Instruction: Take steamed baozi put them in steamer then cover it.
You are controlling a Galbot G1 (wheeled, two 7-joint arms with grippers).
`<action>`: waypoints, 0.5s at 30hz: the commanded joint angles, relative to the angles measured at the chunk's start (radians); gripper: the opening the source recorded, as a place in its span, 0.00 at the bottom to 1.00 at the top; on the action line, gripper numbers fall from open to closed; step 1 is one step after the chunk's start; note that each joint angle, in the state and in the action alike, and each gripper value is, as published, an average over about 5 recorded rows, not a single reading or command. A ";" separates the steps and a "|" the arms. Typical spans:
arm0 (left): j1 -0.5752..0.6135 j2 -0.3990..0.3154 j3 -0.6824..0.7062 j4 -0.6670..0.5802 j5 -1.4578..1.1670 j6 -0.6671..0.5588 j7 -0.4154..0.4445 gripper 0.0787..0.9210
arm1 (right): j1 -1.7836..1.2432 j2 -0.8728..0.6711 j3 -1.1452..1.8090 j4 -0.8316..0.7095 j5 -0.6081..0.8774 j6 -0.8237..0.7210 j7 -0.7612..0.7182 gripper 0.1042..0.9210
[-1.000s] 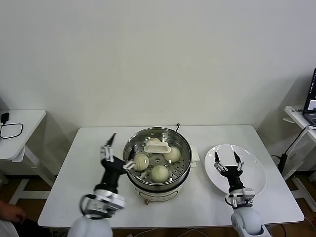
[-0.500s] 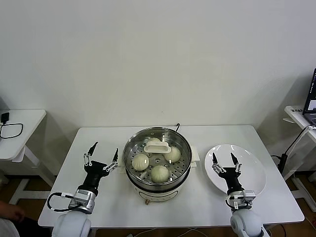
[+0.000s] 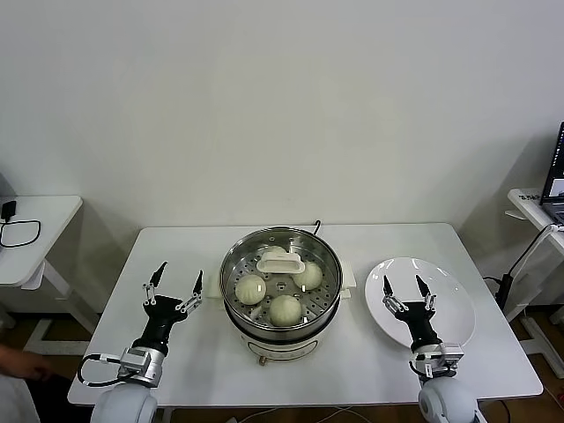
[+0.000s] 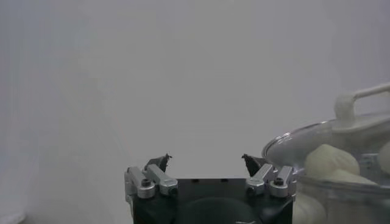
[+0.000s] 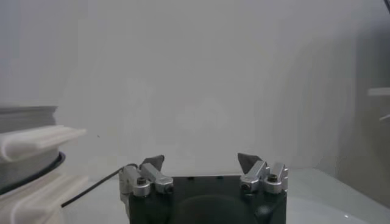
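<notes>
The steamer (image 3: 280, 328) stands mid-table with the clear glass cover (image 3: 330, 264) resting on it, white handle (image 3: 280, 262) up. Several cream steamed baozi (image 3: 250, 288) show through the glass on the perforated tray. My left gripper (image 3: 180, 273) hovers open and empty just left of the pot. In the left wrist view that gripper (image 4: 206, 161) has the steamer (image 4: 350, 182), the cover (image 4: 304, 139) and a baozi (image 4: 329, 159) close beside it. My right gripper (image 3: 403, 284) stays open and empty over the white plate (image 3: 451, 304); in its wrist view the gripper (image 5: 201, 161) sees the steamer (image 5: 24, 115).
The white table (image 3: 167, 247) carries only the pot and the bare plate. A black cable (image 3: 315, 227) leaves the pot's back. A side table (image 3: 35, 225) with a cord stands at far left, another with a laptop (image 3: 555, 176) at far right.
My left gripper has drawn away from the steamer's rim, leftward and toward the table's front. The right gripper has barely shifted over the plate.
</notes>
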 commanded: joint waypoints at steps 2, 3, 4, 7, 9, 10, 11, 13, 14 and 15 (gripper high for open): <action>0.002 0.001 -0.018 0.045 -0.030 -0.048 0.004 0.88 | -0.029 -0.009 0.012 0.016 0.013 -0.013 -0.018 0.88; 0.002 0.001 -0.019 0.045 -0.030 -0.049 0.004 0.88 | -0.027 -0.007 0.012 0.016 0.014 -0.014 -0.017 0.88; 0.001 0.002 -0.019 0.045 -0.030 -0.050 0.004 0.88 | -0.026 -0.005 0.011 0.017 0.016 -0.015 -0.016 0.88; 0.002 0.002 -0.022 0.042 -0.029 -0.047 0.003 0.88 | -0.023 -0.003 0.008 0.021 0.023 -0.018 -0.014 0.88; 0.005 0.001 -0.023 0.037 -0.019 -0.039 0.001 0.88 | -0.020 -0.001 0.007 0.023 0.027 -0.020 -0.012 0.88; 0.006 0.001 -0.024 0.035 -0.011 -0.035 -0.001 0.88 | -0.020 -0.001 0.006 0.026 0.028 -0.020 -0.010 0.88; 0.007 0.001 -0.026 0.032 -0.004 -0.031 -0.002 0.88 | -0.021 -0.002 0.006 0.029 0.029 -0.021 -0.008 0.88; 0.008 0.000 -0.028 0.033 0.006 -0.029 -0.004 0.88 | -0.027 -0.005 0.006 0.040 0.032 -0.025 -0.005 0.88; 0.008 0.000 -0.027 0.034 0.006 -0.029 -0.005 0.88 | -0.030 -0.007 0.007 0.045 0.033 -0.027 -0.004 0.88; 0.009 0.001 -0.026 0.036 0.005 -0.031 -0.006 0.88 | -0.031 -0.008 0.008 0.048 0.035 -0.029 -0.004 0.88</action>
